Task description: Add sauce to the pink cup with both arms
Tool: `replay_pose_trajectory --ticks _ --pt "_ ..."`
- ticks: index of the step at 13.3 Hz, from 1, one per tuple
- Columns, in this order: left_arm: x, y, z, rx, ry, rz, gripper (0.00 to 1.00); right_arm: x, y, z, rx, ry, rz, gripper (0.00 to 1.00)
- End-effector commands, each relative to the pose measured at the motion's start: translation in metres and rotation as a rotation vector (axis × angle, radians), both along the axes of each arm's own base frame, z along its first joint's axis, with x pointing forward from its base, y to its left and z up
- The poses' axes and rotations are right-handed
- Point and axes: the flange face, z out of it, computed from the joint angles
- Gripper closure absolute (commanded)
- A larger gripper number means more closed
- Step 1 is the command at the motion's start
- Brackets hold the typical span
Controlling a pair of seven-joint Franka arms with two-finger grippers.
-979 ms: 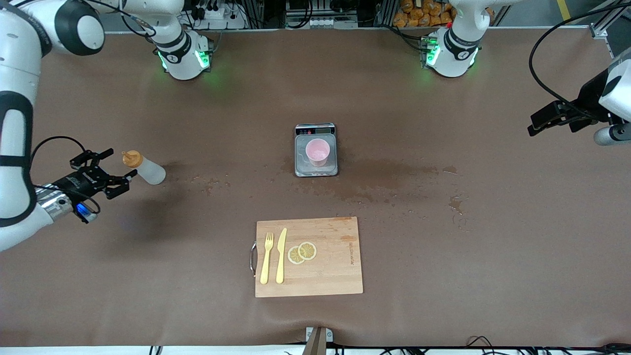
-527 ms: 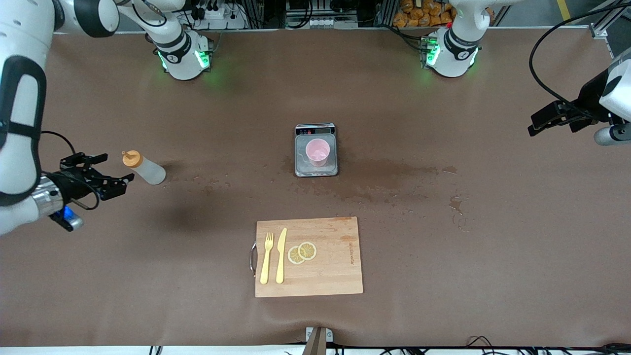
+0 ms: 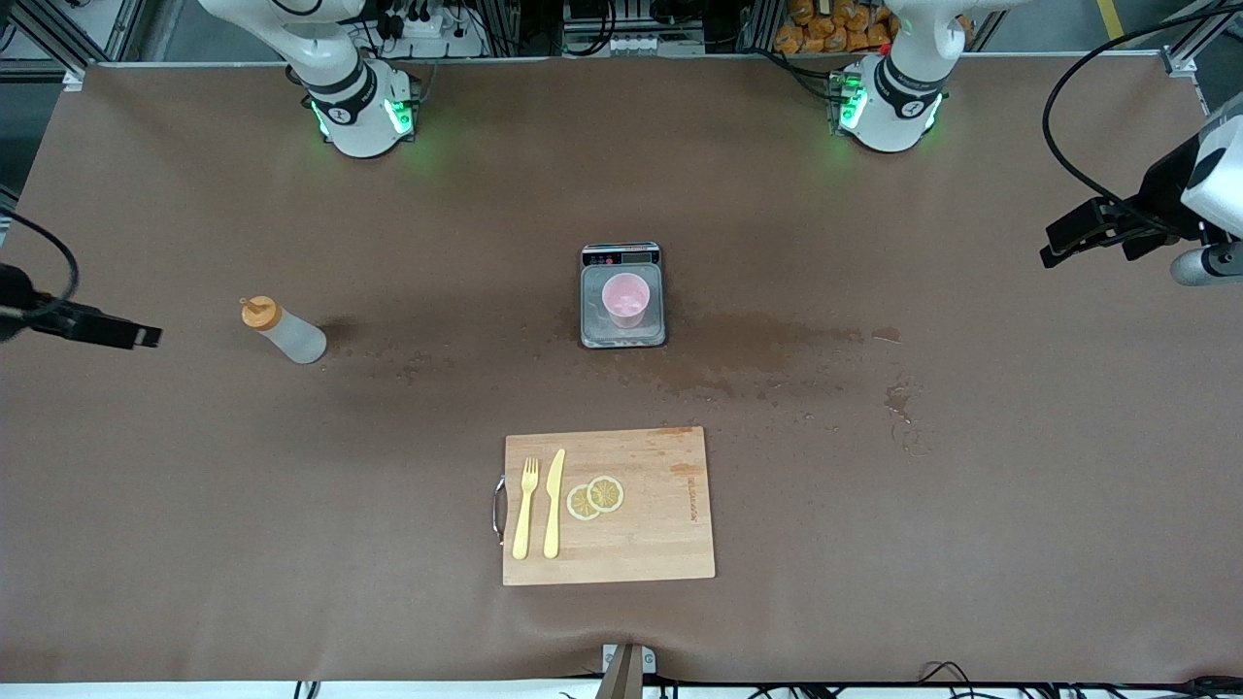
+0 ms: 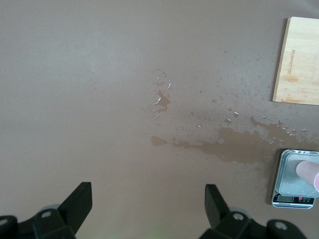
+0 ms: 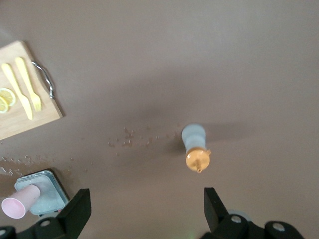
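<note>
The sauce bottle (image 3: 285,331) stands upright on the table toward the right arm's end, orange nozzle up. It also shows in the right wrist view (image 5: 195,144). The pink cup (image 3: 624,298) stands on the steel scale (image 3: 594,332) at the table's middle. My right gripper (image 3: 136,336) hangs at the table's end, apart from the bottle, open and empty (image 5: 145,206). My left gripper (image 3: 1051,254) waits over the left arm's end of the table, open and empty (image 4: 148,201). The left wrist view also shows the cup (image 4: 308,172).
A wooden cutting board (image 3: 660,524) lies nearer to the front camera than the scale, with a yellow fork (image 3: 525,507), a knife (image 3: 554,502) and lemon slices (image 3: 595,497) on it. Wet stains (image 3: 777,340) spread beside the scale toward the left arm's end.
My right gripper has drawn back from the bottle toward the table's end; most of that arm has left the front view. The bottle stays standing. The left arm has not moved.
</note>
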Motion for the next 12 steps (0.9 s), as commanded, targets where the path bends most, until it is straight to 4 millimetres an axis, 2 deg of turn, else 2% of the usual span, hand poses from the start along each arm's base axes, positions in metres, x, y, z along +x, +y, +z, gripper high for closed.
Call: replay_pose_trajectory --ticks 1,5,7,8,12 --pt "-0.005 0.000 0.008 -0.005 -0.013 -0.016 0.00 -0.032 -0.007 0.039 -0.028 -0.079 0.042 0.00" --pt "-0.005 0.001 0.009 0.000 -0.009 -0.015 0.00 -0.065 -0.018 0.046 -0.048 -0.205 0.133 0.00" --pt "-0.006 0.001 0.007 -0.002 -0.006 -0.015 0.00 -0.066 -0.013 0.049 -0.103 -0.217 0.189 0.00" --pt "-0.006 0.001 0.007 -0.002 -0.006 -0.015 0.00 -0.072 -0.011 0.057 -0.122 -0.226 0.192 0.00" --pt "-0.009 0.001 0.012 0.001 -0.007 -0.016 0.00 -0.069 -0.004 0.037 -0.125 -0.205 0.179 0.00"
